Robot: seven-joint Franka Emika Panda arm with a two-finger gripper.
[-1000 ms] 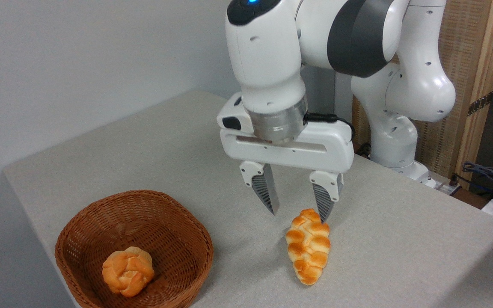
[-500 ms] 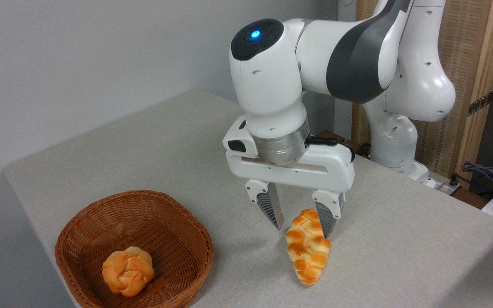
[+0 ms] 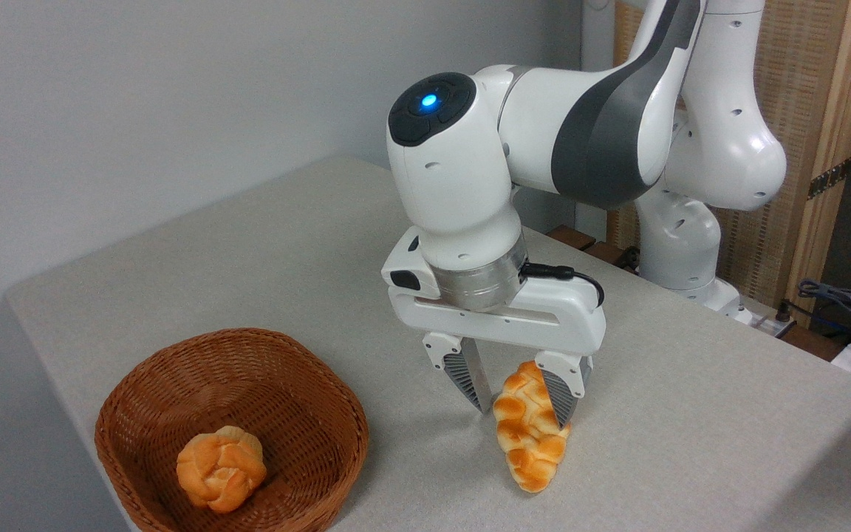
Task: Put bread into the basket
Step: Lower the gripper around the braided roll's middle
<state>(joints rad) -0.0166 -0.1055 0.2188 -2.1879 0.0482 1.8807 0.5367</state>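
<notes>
No brand or writing is readable anywhere. Nearest, the basket [image 3: 231, 432] sits at the table's front left with a round bun [image 3: 220, 468] inside it. The bread [image 3: 530, 430] lies on the pale grey table [image 3: 691, 414] to the basket's right, well apart from it. My gripper [image 3: 523, 408] stands low over its far end, fingers spread wide, one on each side, holding nothing. Behind are my arm [image 3: 603, 140], a plain grey wall [image 3: 137, 96], a wooden slatted panel [image 3: 810, 148] and cables [image 3: 839, 299] at far right.

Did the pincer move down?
Yes. The pincer dropped lower, toward the table, and now straddles the braided bread, which hasn't moved.
</notes>
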